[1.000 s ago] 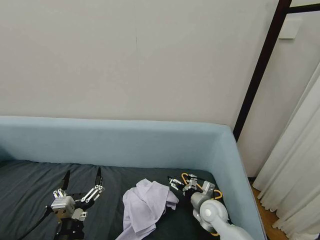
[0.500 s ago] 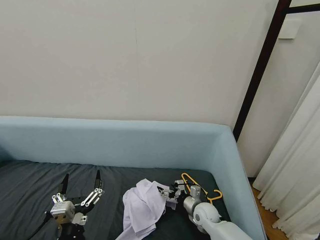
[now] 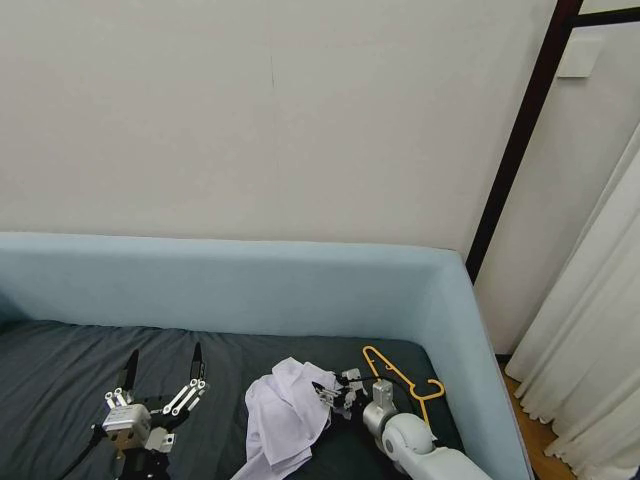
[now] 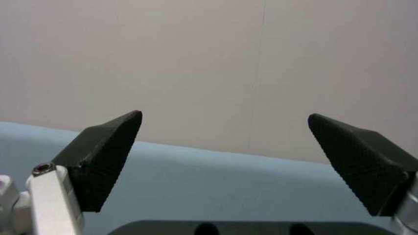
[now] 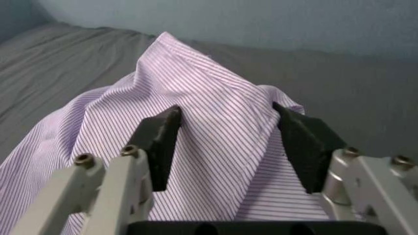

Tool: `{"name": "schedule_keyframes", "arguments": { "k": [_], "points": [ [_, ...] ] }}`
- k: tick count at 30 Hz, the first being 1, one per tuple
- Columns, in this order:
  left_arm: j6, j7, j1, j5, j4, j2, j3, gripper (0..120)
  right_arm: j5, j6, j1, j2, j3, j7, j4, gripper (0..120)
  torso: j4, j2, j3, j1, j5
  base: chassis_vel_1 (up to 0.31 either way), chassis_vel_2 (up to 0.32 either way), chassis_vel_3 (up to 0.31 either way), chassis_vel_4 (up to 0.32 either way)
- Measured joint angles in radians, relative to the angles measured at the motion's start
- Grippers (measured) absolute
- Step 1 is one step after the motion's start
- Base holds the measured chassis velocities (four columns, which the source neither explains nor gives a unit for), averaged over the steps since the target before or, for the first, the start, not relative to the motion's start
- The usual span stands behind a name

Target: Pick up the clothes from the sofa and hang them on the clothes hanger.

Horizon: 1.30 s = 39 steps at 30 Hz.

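1. Straddling a raised fold of the striped shirt [image 5: 209, 93], the right gripper [image 5: 225, 117] has its jaws apart; the pads seem to touch cloth, not clamped.
2. Left gripper [image 3: 165, 357]: over the seat, jaws wide, empty, pointing up.
3. The striped shirt lies crumpled on the sofa [image 3: 250, 285] seat, with the orange hanger [image 3: 398, 372] to its right.

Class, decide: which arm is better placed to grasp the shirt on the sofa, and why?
Likely the right. The right gripper is open with a fold of the shirt between its fingers. The left gripper, also open, stands apart from the shirt, aimed at the wall.
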Motion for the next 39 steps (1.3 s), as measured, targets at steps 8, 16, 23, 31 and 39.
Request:
{"name": "schedule_keyframes", "arguments": {
  "k": [8, 16, 23, 31, 39],
  "points": [
    [-0.001, -0.002, -0.015, -0.002, 0.023, 0.002, 0.007, 100, 0.019, 0.031, -0.005, -0.014, -0.004, 0.012, 0.024, 27, 0.0, 0.0, 0.0, 0.0, 0.0, 0.0, 0.0, 0.0, 0.0],
    [-0.001, -0.005, -0.03, -0.005, 0.045, 0.007, 0.016, 100, 0.05, 0.121, -0.027, -0.032, -0.001, 0.009, 0.05, 0, 0.0, 0.0, 0.0, 0.0, 0.0001, 0.0, 0.0, 0.0, 0.0],
    [-0.001, -0.005, -0.029, -0.006, 0.046, 0.008, 0.019, 100, 0.095, 0.176, -0.042, -0.06, 0.022, -0.019, 0.12, 0, -0.0001, 0.0, 0.0, 0.0, 0.0001, 0.0, 0.0, 0.0, 0.0],
    [0.0, -0.01, -0.038, -0.078, 0.084, 0.026, 0.008, 100, 0.292, 0.215, 0.014, -0.14, 0.07, -0.05, 0.358, 0, 0.0, 0.0, 0.0, 0.0, 0.0, 0.0, 0.0, 0.0, 0.0],
    [0.0, -0.012, -0.04, -0.088, 0.08, 0.03, -0.007, 100, 0.409, 0.217, 0.195, -0.198, 0.052, -0.002, 0.467, 0, 0.0, 0.0, 0.0, 0.0, 0.0, 0.0, 0.0, 0.0, 0.0]
  ]
}}
